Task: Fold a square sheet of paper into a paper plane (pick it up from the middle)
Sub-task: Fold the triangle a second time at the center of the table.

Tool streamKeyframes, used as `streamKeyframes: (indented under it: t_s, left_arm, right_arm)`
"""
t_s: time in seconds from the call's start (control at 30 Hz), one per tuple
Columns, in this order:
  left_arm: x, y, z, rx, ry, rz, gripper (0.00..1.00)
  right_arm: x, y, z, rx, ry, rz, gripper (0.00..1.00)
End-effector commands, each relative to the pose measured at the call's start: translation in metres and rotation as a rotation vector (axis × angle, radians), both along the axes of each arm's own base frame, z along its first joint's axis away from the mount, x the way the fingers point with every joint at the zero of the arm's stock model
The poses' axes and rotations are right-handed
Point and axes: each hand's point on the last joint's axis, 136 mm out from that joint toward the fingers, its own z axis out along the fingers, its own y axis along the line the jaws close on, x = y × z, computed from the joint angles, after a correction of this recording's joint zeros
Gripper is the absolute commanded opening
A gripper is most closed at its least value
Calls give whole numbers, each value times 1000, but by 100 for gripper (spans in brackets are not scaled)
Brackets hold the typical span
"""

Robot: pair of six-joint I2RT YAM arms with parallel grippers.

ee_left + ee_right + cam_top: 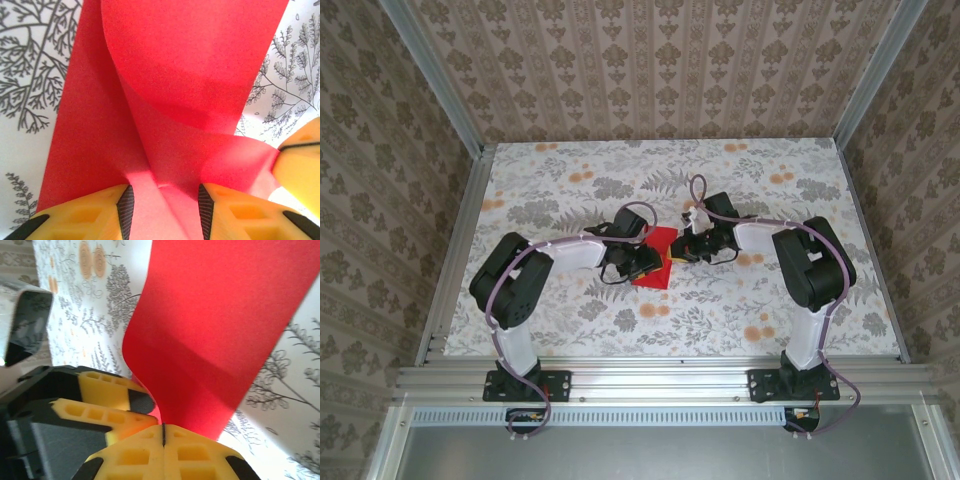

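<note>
Red square sheet of paper [652, 277] lies curled at the middle of the table [720, 310]. Your right gripper [163, 432] pinches its edge; your left gripper [162, 205] stands half-open astride a raised fold.

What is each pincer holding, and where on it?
Right pincer pinches an edge of the red paper sheet; left pincer straddles its raised fold, grip unclear.

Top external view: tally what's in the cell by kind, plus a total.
Bright red paper sheet, partly folded: 1
Black-and-white robot arms: 2
Floral-patterned table: 1
Total: 4
</note>
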Motion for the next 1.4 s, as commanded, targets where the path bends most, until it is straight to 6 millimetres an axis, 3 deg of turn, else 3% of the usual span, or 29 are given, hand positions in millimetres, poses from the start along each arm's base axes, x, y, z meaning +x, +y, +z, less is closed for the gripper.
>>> streamKeyframes:
  t_s: [0.0, 0.23, 0.47, 1.0, 1.37]
  left_arm:
    - [-4, 1, 7, -5, -27, -31, 45]
    - [-9, -5, 15, -90, -49, -39, 52]
    - [-15, -3, 20, -119, -66, -29, 50]
    - [-34, 27, -10, 62, 6, -38, 26]
    - [-39, 27, -18, 102, 37, -87, 16]
  right_arm:
    - [1, -7, -10, -89, -15, 16, 4]
    - [3, -6, -15, -96, -17, 19, 3]
    - [2, 2, -12, -89, -28, 47, 3]
    - [7, 4, -21, -158, -51, 87, 3]
    - [12, 7, -21, -164, -64, 100, 4]
